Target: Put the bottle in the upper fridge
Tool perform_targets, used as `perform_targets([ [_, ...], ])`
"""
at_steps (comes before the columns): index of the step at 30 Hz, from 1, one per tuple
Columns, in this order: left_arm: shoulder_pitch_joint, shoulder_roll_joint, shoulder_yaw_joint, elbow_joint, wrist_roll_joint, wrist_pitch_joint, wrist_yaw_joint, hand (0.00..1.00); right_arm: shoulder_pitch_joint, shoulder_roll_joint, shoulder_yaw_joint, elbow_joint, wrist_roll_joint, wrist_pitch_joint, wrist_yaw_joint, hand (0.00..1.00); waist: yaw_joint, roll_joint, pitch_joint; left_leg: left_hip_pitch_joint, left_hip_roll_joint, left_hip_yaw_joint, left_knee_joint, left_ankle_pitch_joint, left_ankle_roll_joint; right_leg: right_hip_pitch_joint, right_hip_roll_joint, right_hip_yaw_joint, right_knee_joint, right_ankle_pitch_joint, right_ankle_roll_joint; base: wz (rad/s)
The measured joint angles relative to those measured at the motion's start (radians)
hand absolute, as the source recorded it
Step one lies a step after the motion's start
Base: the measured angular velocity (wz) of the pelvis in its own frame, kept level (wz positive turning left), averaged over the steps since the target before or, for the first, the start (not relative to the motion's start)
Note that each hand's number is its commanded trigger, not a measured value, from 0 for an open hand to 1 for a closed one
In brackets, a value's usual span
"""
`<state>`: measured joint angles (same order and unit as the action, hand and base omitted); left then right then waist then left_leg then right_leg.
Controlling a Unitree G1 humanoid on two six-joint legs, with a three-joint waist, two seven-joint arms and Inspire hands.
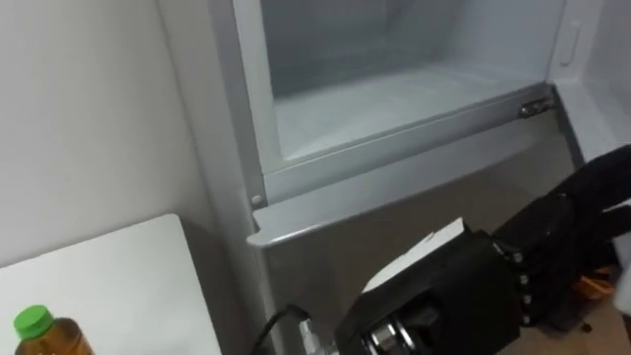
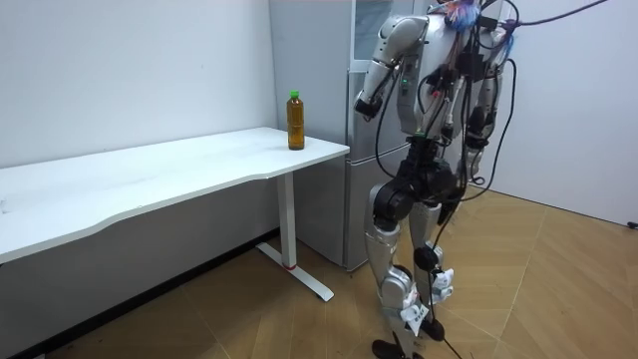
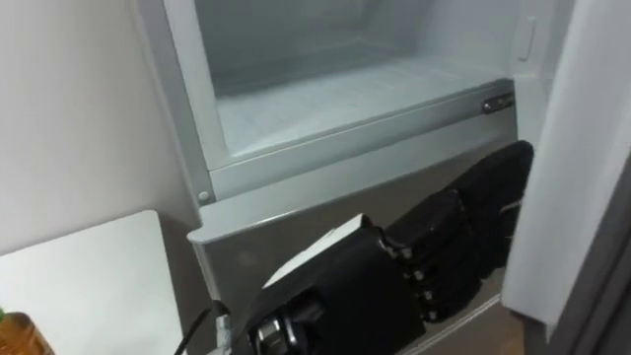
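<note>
On white table [image 2: 199,160] corner: bottle [image 2: 295,122] upright, green cap [image 2: 294,96] up.
Left hand [image 3: 444,242] fingers straight together, below open upper fridge [image 1: 394,99].

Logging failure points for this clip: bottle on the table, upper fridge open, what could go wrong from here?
1. The bottle stands near the table's end beside the fridge; a hasty sideways reach could tip it or push it off.
2. The left hand is open, empty and low before the fridge, next to the open door; pulling back, it might bump the door.
</note>
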<state>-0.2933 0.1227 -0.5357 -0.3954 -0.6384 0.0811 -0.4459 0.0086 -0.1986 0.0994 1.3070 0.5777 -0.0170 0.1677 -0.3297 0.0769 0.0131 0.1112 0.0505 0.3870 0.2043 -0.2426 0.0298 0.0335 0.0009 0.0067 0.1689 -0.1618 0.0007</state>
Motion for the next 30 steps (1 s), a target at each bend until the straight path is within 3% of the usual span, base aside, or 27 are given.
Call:
perform_targets([
  [8,-0.066,-0.038,-0.051,0.033,0.001,0.008,0.015,0.0,-0.012,0.001,0.037,-0.028,0.003,0.0,-0.004,0.0,-0.025,-0.002,0.0015,-0.002,0.015,0.107,0.002,-0.003,-0.006,-0.032,0.011,0.03,0.001,0.005,-0.003,-0.21],
  [11,-0.095,-0.053,-0.061,0.057,0.002,0.008,0.025,0.0,-0.014,0.001,0.045,-0.028,0.004,0.001,-0.004,0.0,-0.027,0.0,0.0015,-0.002,0.029,0.109,0.015,-0.013,-0.021,-0.034,0.02,0.032,-0.001,0.015,-0.008,-0.31],
  [16,-0.121,-0.073,-0.071,0.1,0.0,0.004,0.027,0.0,-0.035,-0.003,0.062,-0.022,0.005,0.003,-0.002,0.0,-0.052,0.001,0.0023,-0.004,0.043,0.108,0.034,-0.014,-0.023,-0.033,0.024,0.033,-0.004,0.02,-0.017,-0.13],
  [26,-0.209,-0.078,-0.106,0.161,-0.03,0.005,0.028,0.0,-0.041,-0.041,0.066,-0.024,0.019,0.023,0.01,0.0,-0.057,0.005,0.0029,-0.004,0.061,0.128,0.036,-0.022,-0.039,-0.051,0.043,0.038,0.0,0.025,-0.028,-0.11],
  [30,-0.217,-0.079,-0.108,0.169,-0.058,0.009,0.029,0.0,-0.04,-0.045,0.065,-0.025,0.072,0.042,0.008,0.0,-0.079,0.008,0.0021,-0.004,0.064,0.134,0.049,-0.023,-0.039,-0.053,0.046,0.048,0.001,0.026,-0.03,-0.11],
])
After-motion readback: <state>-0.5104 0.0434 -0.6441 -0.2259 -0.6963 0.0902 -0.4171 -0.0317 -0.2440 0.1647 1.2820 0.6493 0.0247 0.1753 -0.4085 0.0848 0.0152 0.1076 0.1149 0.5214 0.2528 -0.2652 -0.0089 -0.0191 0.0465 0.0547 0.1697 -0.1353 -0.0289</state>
